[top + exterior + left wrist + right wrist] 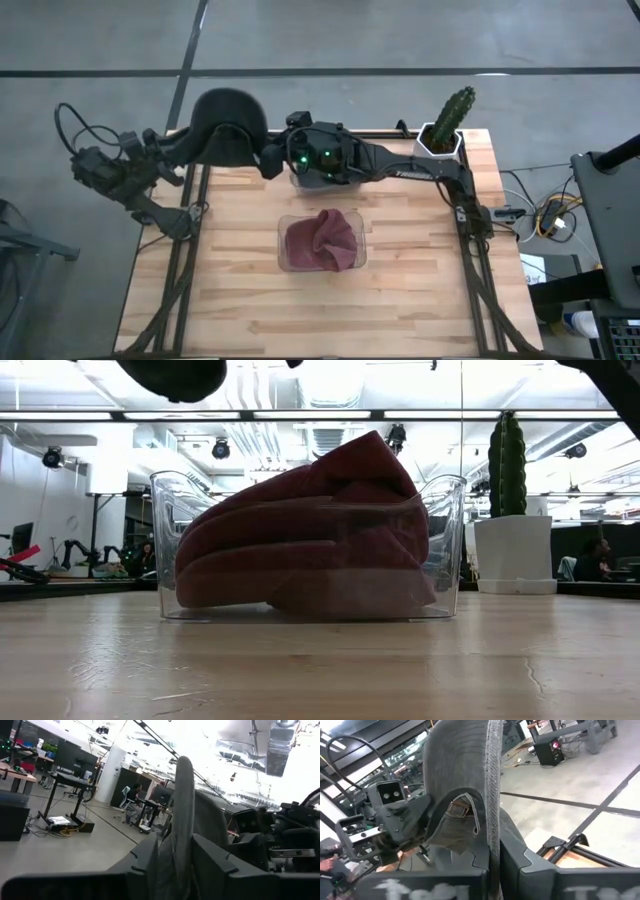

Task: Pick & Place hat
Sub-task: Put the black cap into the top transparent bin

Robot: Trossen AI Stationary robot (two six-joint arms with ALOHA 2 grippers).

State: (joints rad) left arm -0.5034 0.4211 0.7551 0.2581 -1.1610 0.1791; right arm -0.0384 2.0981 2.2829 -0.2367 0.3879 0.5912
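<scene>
A dark grey cap (225, 120) hangs in the air over the table's far left corner, between both grippers. Its underside shows at the top of the low view (175, 375). My left gripper (193, 147) meets it from the left and is opening around it (175, 852). My right gripper (272, 160) reaches across from the right and is shut on it (492, 857). The cap's rear strap and buckle (457, 810) face the right wrist camera. A maroon hat (322, 240) lies crumpled inside a clear bin (283, 225) at the table's middle. My left gripper is opening around a thin grey edge of the cap (182, 820), coming about level from the table's left. The edge stands up beyond the fingers, and the cap is lifted clear of the table. My right gripper pinches the cap's rim (492, 820) between its two fingers, beside the rear opening with the buckle. It comes from the table's right. The cap rises beyond the fingers, clear of the table.
The clear bin (165, 540) with the maroon hat (310, 540) fills the table's middle. A cactus (452, 112) in a white pot (515, 550) stands at the far right corner. Bare wood (300, 310) lies along the near edge. Dark frame rails run down both sides.
</scene>
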